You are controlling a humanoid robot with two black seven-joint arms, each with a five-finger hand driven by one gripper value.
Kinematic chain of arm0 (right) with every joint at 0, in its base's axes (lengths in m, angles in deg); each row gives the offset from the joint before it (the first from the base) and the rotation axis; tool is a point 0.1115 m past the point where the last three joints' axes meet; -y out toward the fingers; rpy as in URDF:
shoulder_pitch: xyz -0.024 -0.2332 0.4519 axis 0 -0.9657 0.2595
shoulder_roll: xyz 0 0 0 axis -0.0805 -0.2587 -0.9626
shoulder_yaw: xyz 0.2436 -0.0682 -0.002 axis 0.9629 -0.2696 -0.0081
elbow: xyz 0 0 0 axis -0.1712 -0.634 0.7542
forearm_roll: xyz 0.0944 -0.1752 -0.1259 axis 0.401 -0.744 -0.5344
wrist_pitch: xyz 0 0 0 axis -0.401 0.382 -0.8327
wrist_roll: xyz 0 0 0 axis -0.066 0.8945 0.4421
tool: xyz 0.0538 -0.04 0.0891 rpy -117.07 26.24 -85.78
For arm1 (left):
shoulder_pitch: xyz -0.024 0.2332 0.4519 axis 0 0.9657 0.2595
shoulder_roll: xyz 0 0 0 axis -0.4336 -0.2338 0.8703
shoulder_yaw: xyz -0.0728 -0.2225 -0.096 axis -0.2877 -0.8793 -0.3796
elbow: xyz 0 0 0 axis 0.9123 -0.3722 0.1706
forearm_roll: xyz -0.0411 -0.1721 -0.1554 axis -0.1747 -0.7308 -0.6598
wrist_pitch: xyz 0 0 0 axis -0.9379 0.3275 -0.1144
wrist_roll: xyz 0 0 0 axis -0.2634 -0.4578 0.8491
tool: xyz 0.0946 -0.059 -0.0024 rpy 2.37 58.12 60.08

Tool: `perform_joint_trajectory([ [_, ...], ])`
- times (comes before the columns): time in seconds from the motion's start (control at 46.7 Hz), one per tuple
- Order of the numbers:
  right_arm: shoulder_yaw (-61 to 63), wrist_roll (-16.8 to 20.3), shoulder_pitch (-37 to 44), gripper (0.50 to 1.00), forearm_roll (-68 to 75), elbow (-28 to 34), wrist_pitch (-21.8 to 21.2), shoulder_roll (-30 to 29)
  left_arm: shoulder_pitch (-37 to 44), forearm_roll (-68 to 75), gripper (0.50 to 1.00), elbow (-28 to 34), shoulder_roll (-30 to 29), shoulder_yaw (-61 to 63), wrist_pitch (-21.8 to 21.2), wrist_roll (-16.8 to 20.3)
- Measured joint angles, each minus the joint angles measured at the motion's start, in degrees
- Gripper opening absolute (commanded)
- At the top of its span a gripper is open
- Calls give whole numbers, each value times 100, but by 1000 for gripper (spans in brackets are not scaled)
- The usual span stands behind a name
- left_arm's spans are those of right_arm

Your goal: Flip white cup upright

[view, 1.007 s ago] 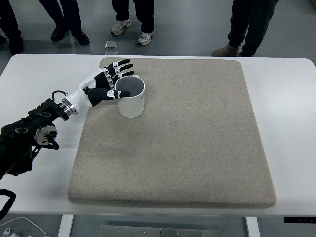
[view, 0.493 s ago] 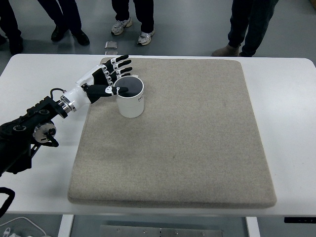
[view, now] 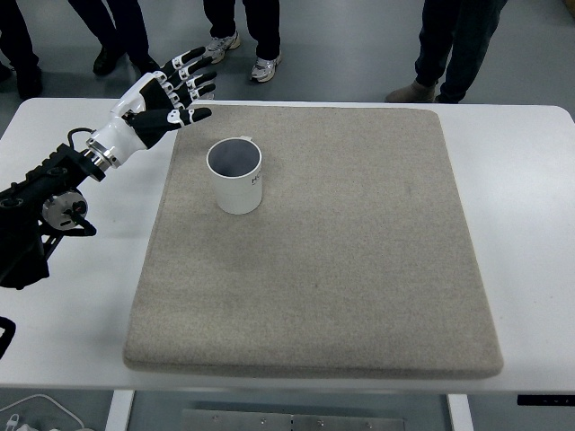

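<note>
The cup stands mouth-up on the far-left part of the mat on the bench, and the left hand, beside its rim a moment ago, has lifted away far-left, fingers spread and empty, so the flip looks done.

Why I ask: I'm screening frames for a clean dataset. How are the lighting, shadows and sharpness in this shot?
Top view: even, diffuse light; the white cup casts only a faint shadow on the beige mat; no strong glare on the white table; the left hand, fingers spread, looks reasonably sharp; the table edges bow slightly, suggesting mild lens distortion.
</note>
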Motion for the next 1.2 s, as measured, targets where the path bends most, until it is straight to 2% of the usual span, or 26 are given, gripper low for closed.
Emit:
perform_joint_trajectory([
  [0.364, 0, 0, 24, 930, -9, 48, -3, 0, -650, -763, 992, 919, 203, 77, 0, 0],
  [0.643, -8, 1, 47, 930, -40, 62, -10, 0, -719, -1709, 992, 993, 408, 70, -53, 1],
  [0.9, -9, 0, 53, 930, -44, 76, -13, 0, -740, -2114, 992, 963, 606, 5, -603, 1],
  [1.157, -4, 0, 53, 930, -44, 79, -17, 0, -796, -2251, 994, 984, 698, 15, -858, -1],
  [1.199, -2, 0, 52, 930, -44, 79, -17, 0, -796, -2262, 994, 985, 715, 5, -983, -127],
])
